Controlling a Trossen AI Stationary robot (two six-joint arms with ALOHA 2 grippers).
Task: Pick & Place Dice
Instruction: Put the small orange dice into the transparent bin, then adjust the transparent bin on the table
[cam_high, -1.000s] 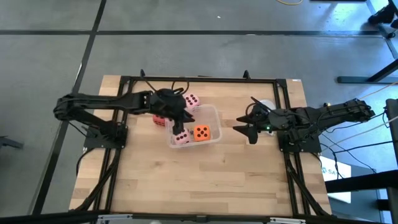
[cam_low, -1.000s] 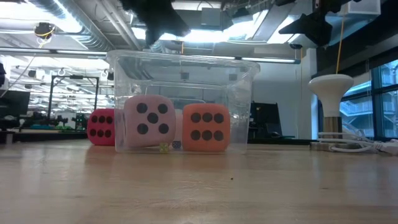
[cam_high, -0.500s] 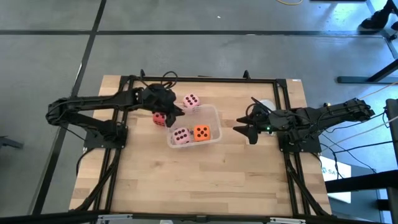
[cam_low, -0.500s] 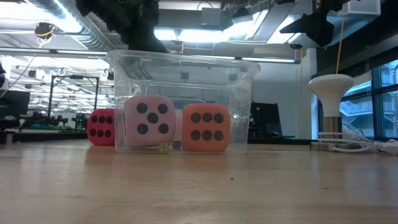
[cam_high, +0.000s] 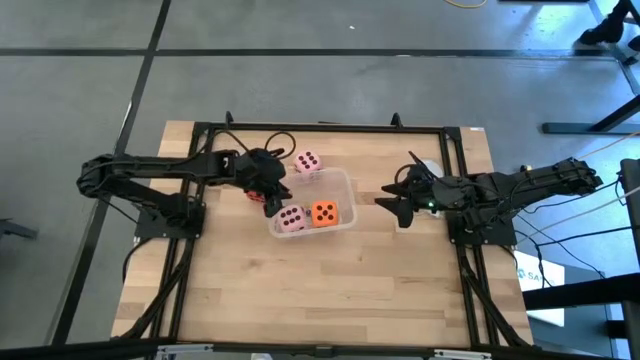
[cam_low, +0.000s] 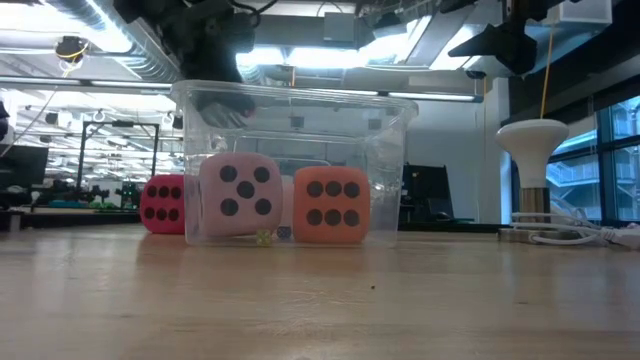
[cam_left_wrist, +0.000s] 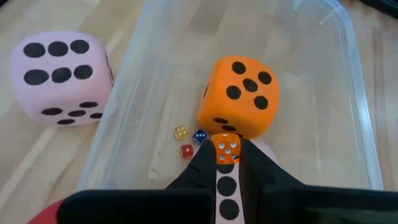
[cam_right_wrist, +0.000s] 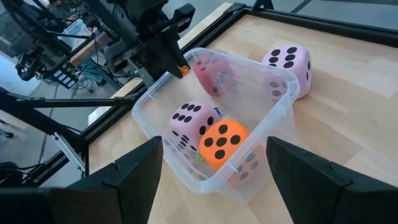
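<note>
A clear plastic tub (cam_high: 345, 190) holds a pale pink die (cam_high: 291, 218), a big orange die (cam_high: 323, 213) and three tiny dice, yellow (cam_left_wrist: 180, 132), blue (cam_left_wrist: 199, 135) and red (cam_left_wrist: 186, 150). A second pale pink die (cam_high: 308, 163) sits on the table at the tub's far side. A red die (cam_low: 162, 204) rests on the table left of the tub, mostly under my left arm in the high view. My left gripper (cam_high: 270, 188) hovers over the tub's left rim, shut on a tiny orange die. My right gripper (cam_high: 392, 203) waits open, right of the tub. My left gripper pinches a tiny orange die with white pips (cam_left_wrist: 227, 150) between its two fingertips, only at their free ends. The fingers slant down from the table's left. The tiny die is lifted clear, above the tub's left rim (cam_right_wrist: 163, 84).
A white mushroom-shaped stand (cam_low: 533, 160) with a cable stands on the table's right far part, near my right arm. A black frame (cam_high: 320, 128) runs around the table top. Bare wood lies on the near side of the tub.
My left gripper drew back from above the pink die in the tub toward the table's far left, then came back toward the near side to the tub's left rim. The big dice and the tub stayed put.
</note>
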